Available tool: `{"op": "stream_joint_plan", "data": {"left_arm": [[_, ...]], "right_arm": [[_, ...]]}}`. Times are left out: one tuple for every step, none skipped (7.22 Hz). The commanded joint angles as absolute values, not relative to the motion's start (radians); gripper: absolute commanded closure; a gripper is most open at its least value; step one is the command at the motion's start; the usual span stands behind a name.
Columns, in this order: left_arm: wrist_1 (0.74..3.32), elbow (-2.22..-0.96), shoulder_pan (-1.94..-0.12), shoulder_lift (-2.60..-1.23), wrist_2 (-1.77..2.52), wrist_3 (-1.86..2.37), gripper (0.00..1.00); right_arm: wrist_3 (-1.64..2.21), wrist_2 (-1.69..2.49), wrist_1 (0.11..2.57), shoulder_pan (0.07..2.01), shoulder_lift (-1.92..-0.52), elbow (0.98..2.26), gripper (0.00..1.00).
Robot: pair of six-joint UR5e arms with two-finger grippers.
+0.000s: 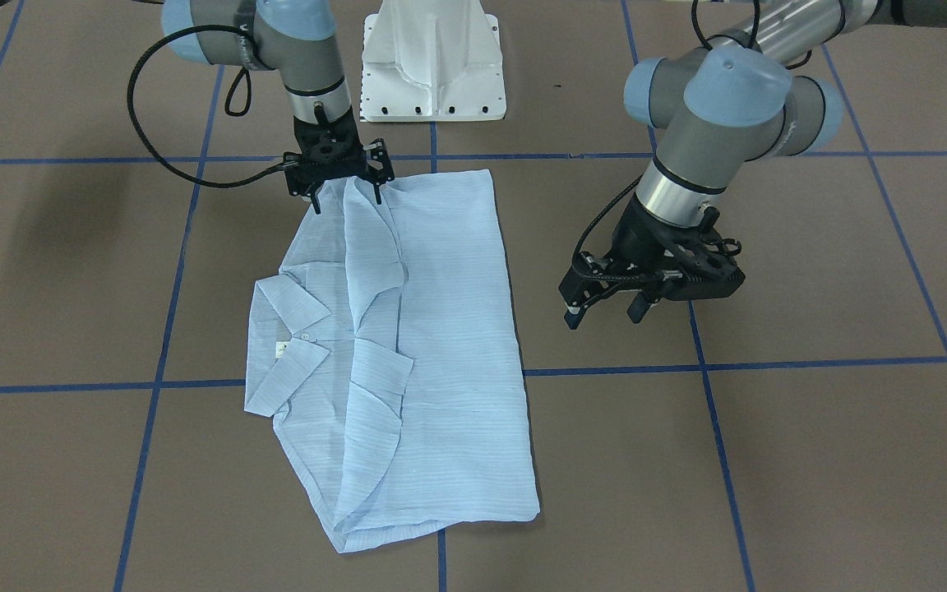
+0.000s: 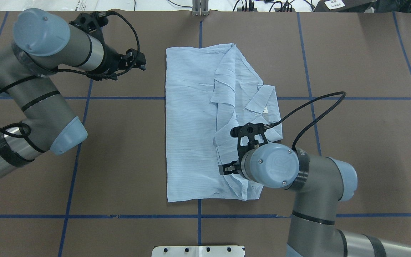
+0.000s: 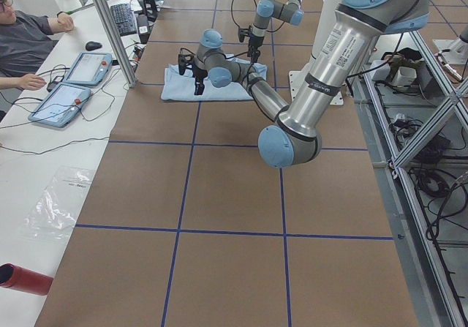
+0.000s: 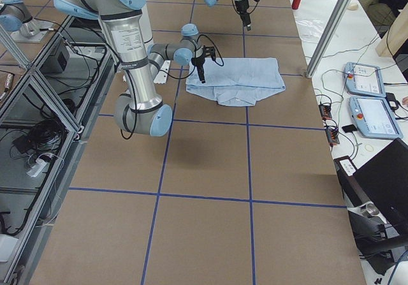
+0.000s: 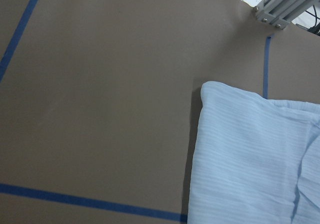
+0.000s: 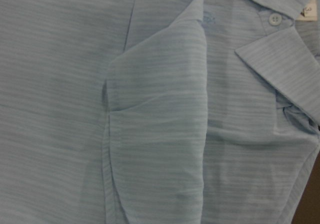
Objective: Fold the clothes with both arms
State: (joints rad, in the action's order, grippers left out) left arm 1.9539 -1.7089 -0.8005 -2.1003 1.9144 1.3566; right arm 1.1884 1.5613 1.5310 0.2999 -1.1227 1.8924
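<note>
Thin pale-blue striped button-up shirt [image 1: 449,329] lies folded on brown tabletop [image 1: 810,288], beside the spread left end effector [image 1: 605,313] and under the spread right end effector [image 1: 346,198]

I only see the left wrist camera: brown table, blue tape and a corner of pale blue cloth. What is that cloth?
Observer: A folded shirt, with its collar showing.
Visitor: Is my camera's hand holding it?
Observer: No, the left hand hangs open beside it, off the cloth.
Visitor: And the other hand?
Observer: The right hand points down, open, over the shirt's end nearest the white base.
</note>
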Motion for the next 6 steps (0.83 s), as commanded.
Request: {"op": "stream_joint_plan", "data": {"left_arm": [[1.941,-1.738,-0.793,-2.083,1.922,1.361,0.0],[1.94,-1.738,-0.793,-2.083,1.922,1.361,0.0],[1.94,-1.738,-0.792,-2.083,1.922,1.362,0.0],[1.942,-1.735,-0.781,-2.085,1.922,1.364,0.0],[1.942,-1.733,-0.775,-2.085,1.922,1.365,0.0],[1.944,-1.73,-0.772,-2.085,1.922,1.365,0.0]], "right_arm": [[1.181,1.5,1.595,0.247,-1.066,1.845,0.0],[1.18,1.48,1.6,0.227,-1.063,1.842,0.0],[1.178,1.471,1.603,0.222,-1.065,1.841,0.0],[1.175,1.47,1.63,0.222,-1.065,1.841,0.0],[1.154,1.47,1.643,0.222,-1.065,1.841,0.0],[1.149,1.47,1.649,0.222,-1.066,1.83,0.0]]}}
